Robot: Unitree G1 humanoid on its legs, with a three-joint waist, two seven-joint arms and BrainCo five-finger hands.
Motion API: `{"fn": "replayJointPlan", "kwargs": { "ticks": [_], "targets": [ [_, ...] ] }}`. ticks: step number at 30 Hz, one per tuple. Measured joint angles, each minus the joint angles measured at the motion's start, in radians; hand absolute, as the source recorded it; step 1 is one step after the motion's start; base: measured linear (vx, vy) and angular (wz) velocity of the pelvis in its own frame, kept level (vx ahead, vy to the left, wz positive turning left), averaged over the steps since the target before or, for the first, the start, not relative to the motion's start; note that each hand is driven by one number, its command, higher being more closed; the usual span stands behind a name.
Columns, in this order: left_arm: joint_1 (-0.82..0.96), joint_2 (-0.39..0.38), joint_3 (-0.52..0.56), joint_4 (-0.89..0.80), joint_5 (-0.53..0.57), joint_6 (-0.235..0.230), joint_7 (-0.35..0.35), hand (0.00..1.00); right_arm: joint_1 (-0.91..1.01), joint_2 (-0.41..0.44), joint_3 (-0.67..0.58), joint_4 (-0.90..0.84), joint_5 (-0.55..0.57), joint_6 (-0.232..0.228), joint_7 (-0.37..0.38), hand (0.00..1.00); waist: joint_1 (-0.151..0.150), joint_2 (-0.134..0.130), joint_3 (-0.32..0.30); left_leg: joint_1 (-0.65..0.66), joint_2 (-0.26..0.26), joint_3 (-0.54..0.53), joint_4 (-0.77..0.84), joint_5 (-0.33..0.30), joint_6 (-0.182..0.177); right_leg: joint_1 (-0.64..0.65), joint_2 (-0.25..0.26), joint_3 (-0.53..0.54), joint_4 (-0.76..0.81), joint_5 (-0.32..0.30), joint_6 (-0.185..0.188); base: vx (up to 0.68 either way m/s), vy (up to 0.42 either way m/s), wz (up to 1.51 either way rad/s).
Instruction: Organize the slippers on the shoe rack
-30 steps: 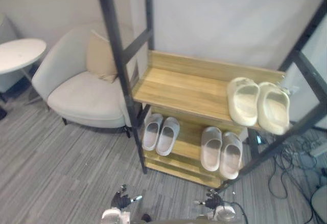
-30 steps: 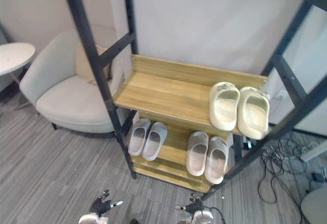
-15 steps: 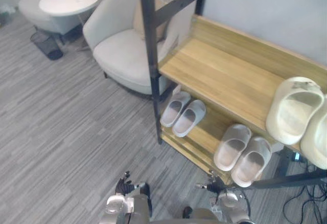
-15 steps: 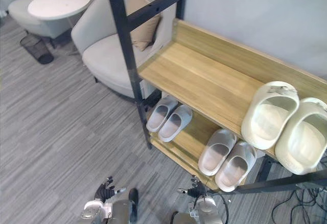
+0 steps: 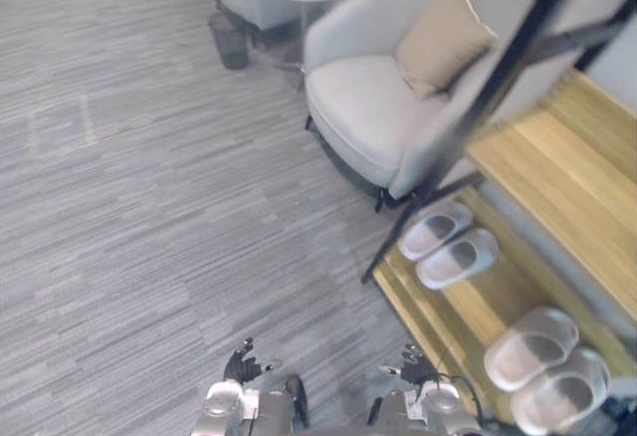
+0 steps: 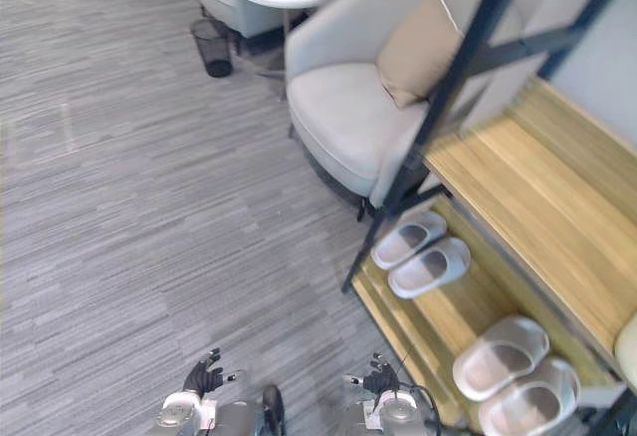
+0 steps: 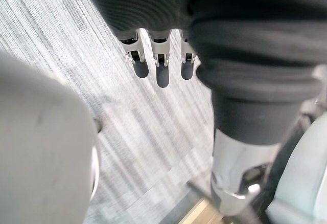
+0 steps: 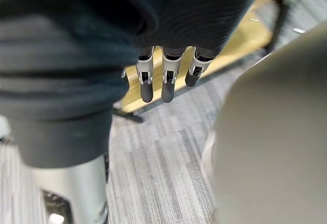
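We see two pairs of pale slippers (image 5: 448,245) on the shoe rack (image 5: 562,172), both on its lower shelf, just beside the armchair (image 5: 368,108). Our left hand (image 5: 239,366) and right hand (image 5: 413,368) hang over the carpet (image 5: 149,207), fingers relaxed, holding nothing.

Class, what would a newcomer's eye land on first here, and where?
The wooden shoe rack at the right, with two pairs of pale slippers on its lower shelf. Beside it, a grey armchair with a tan cushion. The left hand and right hand hang open above the carpet.
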State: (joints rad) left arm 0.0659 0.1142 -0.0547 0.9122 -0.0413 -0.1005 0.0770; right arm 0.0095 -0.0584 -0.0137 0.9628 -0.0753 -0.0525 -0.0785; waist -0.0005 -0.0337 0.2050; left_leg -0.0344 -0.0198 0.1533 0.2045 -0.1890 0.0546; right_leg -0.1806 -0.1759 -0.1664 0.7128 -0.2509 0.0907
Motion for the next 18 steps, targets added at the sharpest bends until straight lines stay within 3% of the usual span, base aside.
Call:
{"fn": "replayJointPlan", "kwargs": {
  "ticks": [1, 2, 3, 6, 7, 8, 9, 11, 13, 15, 18],
  "targets": [
    [0.0, 0.0, 0.001, 0.005, 0.0, 0.0, 0.0, 0.0, 0.001, 0.0, 0.0, -0.004, 0.0, -0.001, 0.0, 0.0, -0.001, 0.002, 0.0, 0.006, 0.0, -0.011, -0.007, 0.002, 0.002, -0.013, 0.016, 0.016, -0.013, -0.005, 0.001, 0.13, -0.037, 0.84],
    [-0.001, 0.0, 0.008, 0.017, -0.001, 0.0, 0.0, 0.0, 0.0, 0.003, 0.0, -0.008, 0.004, -0.013, 0.0, 0.0, -0.013, 0.003, -0.001, 0.021, -0.003, -0.05, -0.032, 0.003, 0.004, -0.059, 0.071, 0.072, -0.115, -0.007, -0.003, 0.11, -0.048, 0.71],
    [-0.001, -0.001, 0.01, 0.02, -0.001, 0.0, 0.0, 0.0, -0.001, 0.003, -0.001, -0.009, 0.007, -0.017, 0.001, 0.0, -0.016, 0.003, -0.002, 0.018, -0.007, -0.067, -0.039, 0.003, 0.004, -0.067, 0.085, 0.086, -0.155, -0.003, -0.003, 0.22, -0.129, 1.07],
    [0.002, -0.01, 0.035, 0.025, -0.001, 0.0, -0.001, 0.0, 0.003, 0.008, -0.019, -0.005, 0.01, -0.017, 0.0, 0.0, -0.028, -0.01, -0.015, 0.036, -0.033, -0.132, -0.027, -0.026, -0.015, -0.062, 0.104, 0.115, -0.316, 0.044, -0.057, 0.26, -0.163, 1.03],
    [0.004, -0.015, 0.052, 0.028, -0.001, 0.0, 0.001, 0.0, 0.007, 0.007, -0.025, -0.002, 0.012, -0.017, 0.001, 0.0, -0.03, -0.008, -0.031, 0.017, -0.031, -0.166, 0.051, -0.08, -0.039, -0.039, 0.118, 0.115, -0.346, 0.085, -0.076, 0.28, -0.161, 0.72],
    [0.004, -0.022, 0.062, 0.03, -0.001, 0.0, 0.002, 0.0, 0.007, 0.005, -0.028, -0.002, 0.011, -0.017, 0.0, 0.0, -0.03, 0.006, -0.035, 0.01, -0.018, -0.174, 0.081, -0.093, -0.043, -0.029, 0.126, 0.1, -0.349, 0.083, -0.079, 0.48, -0.176, 0.79],
    [0.017, -0.047, 0.091, 0.027, -0.001, 0.0, 0.003, 0.0, 0.007, 0.004, -0.036, -0.002, 0.008, -0.011, -0.001, 0.0, -0.015, 0.041, -0.05, -0.047, 0.01, -0.159, 0.228, -0.115, -0.079, 0.0, 0.134, 0.058, -0.37, 0.076, -0.097, 0.42, -0.089, 0.6],
    [0.018, -0.074, 0.126, -0.016, -0.007, -0.001, 0.005, 0.0, 0.012, -0.001, -0.031, -0.006, 0.01, -0.007, -0.001, 0.0, -0.008, 0.055, -0.046, -0.151, 0.065, -0.065, 0.505, -0.084, -0.131, 0.083, 0.138, 0.035, -0.423, 0.072, -0.104, 0.45, -0.085, 0.53],
    [0.017, -0.077, 0.134, -0.026, -0.028, -0.001, 0.006, 0.0, 0.016, 0.002, -0.022, -0.007, 0.018, -0.007, -0.003, 0.0, 0.003, 0.049, -0.035, -0.177, 0.179, 0.061, 0.65, -0.096, -0.117, 0.192, 0.14, 0.012, -0.466, 0.062, -0.121, 0.39, -0.026, 0.25],
    [0.007, -0.087, 0.132, -0.033, -0.04, -0.002, 0.006, 0.0, 0.009, 0.001, -0.023, -0.008, 0.018, -0.007, -0.006, 0.0, 0.006, 0.041, -0.031, -0.199, 0.23, 0.121, 0.637, -0.113, -0.121, 0.251, 0.117, 0.0, -0.487, 0.058, -0.121, 0.32, 0.065, 0.27],
    [-0.016, -0.091, 0.109, -0.029, -0.039, -0.002, 0.005, 0.0, -0.004, -0.003, -0.024, -0.007, 0.019, -0.006, -0.009, 0.0, 0.007, 0.037, -0.028, -0.266, 0.231, 0.176, 0.44, -0.088, -0.1, 0.291, 0.063, -0.045, -0.513, 0.044, -0.095, 0.33, 0.172, 0.39]
  ]
}}
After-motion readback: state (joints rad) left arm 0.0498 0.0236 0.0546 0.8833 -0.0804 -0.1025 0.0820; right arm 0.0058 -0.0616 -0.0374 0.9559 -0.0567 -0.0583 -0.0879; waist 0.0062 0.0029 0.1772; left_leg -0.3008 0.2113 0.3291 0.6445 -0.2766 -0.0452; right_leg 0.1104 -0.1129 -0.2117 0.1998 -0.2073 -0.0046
